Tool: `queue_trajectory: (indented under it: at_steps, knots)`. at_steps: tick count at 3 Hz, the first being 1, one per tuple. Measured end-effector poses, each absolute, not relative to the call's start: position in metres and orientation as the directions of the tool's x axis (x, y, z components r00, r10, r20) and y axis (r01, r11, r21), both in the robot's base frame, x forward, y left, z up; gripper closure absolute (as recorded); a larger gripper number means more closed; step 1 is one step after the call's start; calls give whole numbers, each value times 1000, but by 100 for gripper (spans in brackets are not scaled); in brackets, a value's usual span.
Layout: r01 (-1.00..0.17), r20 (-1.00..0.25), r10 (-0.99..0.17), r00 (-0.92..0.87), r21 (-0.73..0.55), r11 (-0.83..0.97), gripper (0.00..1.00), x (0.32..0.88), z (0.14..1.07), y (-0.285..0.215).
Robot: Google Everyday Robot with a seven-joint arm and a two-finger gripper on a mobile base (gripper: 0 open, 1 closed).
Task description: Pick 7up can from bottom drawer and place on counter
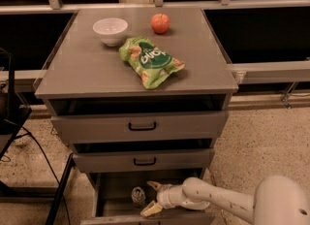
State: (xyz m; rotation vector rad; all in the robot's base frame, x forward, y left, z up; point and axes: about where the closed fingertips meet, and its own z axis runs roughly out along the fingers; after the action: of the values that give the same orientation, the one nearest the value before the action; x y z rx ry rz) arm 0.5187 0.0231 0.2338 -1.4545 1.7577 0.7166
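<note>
1. The 7up can, a small, dim can with a silvery top and a pale body, stands upright in the open bottom drawer, the lowest of three under the counter; its label cannot be read
2. The gripper is inside the same drawer below the counter, fingers spread apart and holding nothing; the can stands just beside the yellowish fingertips, at the mouth of the gap on their left
3. The white arm reaches in from beneath the counter's right front corner, with a rounded white body at the far lower right
4. The counter is a flat, smooth grey top, wider than the drawers beneath it
5. On the counter, a white bowl sits at the back left, a red apple at the back centre, and a green chip bag lies near the middle
6. Under the counter, the top drawer and the middle drawer each carry a black handle, with a dark gap above each front
7. Around the counter, a speckled stone floor spreads to the right, black cables trail to the left, and a metal rail runs along dark glass behind
</note>
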Motion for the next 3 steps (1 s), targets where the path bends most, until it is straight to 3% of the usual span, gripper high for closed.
queue_trajectory:
  at_steps: [1, 3]
  knots:
    - [-978, -817, -568, -95, -28, 205, 36, 524, 225, 28]
    - [-988, -813, -576, -84, -4, 151, 34, 541, 181, 77]
